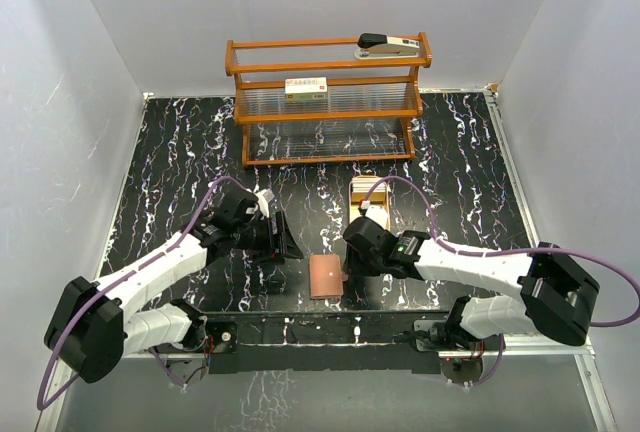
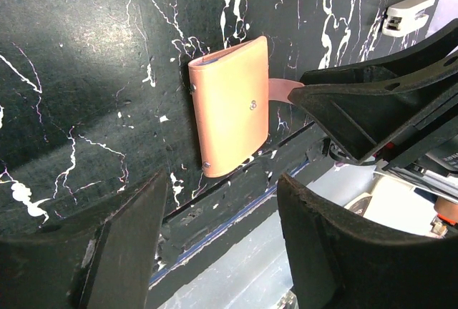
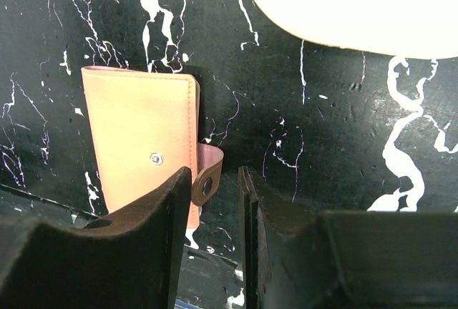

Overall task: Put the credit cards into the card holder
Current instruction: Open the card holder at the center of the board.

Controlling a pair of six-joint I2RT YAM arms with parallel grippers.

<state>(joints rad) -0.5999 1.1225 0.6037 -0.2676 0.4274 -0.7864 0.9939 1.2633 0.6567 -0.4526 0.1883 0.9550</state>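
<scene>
Card holder (image 1: 325, 277) position: flat on the black marbled counter (image 1: 180, 152), near its front edge, between the two arms. It is folded shut, and its face shows one metal snap stud. The closing tab (image 3: 209, 162) is unfastened and sticks out sideways from the edge nearest the right arm.

Right gripper (image 1: 352, 260): lowered to the counter at the tab side of the card holder. In the right wrist view its fingers (image 3: 143, 216) stand a narrow gap apart, with dark counter visible between them. The tab end, with its snap ring, lies in that gap against the finger nearer the card holder. The other finger is clear of the tab, so the tab is bracketed and not pinched. The left wrist view shows one right fingertip touching the tab (image 2: 278, 89).

Left gripper (image 1: 288, 245): on the opposite side of the card holder and apart from it. Its fingers (image 2: 122, 244) are spread wide with nothing between them. The card holder (image 2: 232, 109) lies beyond the fingertips, untouched.

Containers:
- Pale tray (image 1: 362, 190): on the counter behind the right gripper. It appears oval in the right wrist view (image 3: 343, 1). Its contents cannot be determined, as the arm and cable cover most of it.
- Wooden rack (image 1: 330, 62): at the back of the counter. A cream-and-yellow box (image 1: 306, 88) sits on its middle shelf, and a black-and-white stapler (image 1: 388, 46) rests on its top rail.
</scene>
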